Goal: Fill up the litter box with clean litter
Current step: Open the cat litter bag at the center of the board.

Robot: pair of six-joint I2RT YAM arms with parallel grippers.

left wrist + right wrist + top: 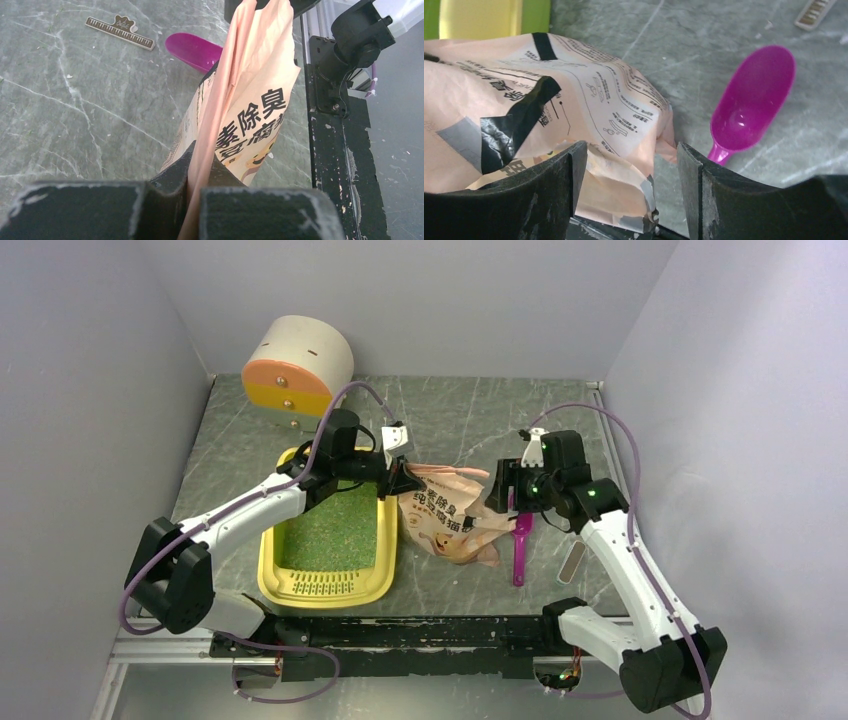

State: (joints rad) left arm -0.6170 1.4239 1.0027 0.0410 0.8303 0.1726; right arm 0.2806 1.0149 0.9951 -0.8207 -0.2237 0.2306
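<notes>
The yellow litter box [270,585] lies left of centre, its grille toward the arm bases. Green clean litter [335,530] covers its floor. A pink-beige printed bag [450,520] lies just right of the box. My left gripper [400,478] is at the bag's left end, shut on a pinched fold of the bag [250,100]. My right gripper [500,495] is at the bag's right end and stands open. The bag's taped corner [664,195] sits between its fingers, apart from both and nearer the right one.
A magenta scoop [521,545] lies on the table right of the bag, bowl toward the back. A small ruler-shaped strip [573,565] lies further right. A white cylinder with an orange end [297,365] stands at the back left. Grey walls close in three sides.
</notes>
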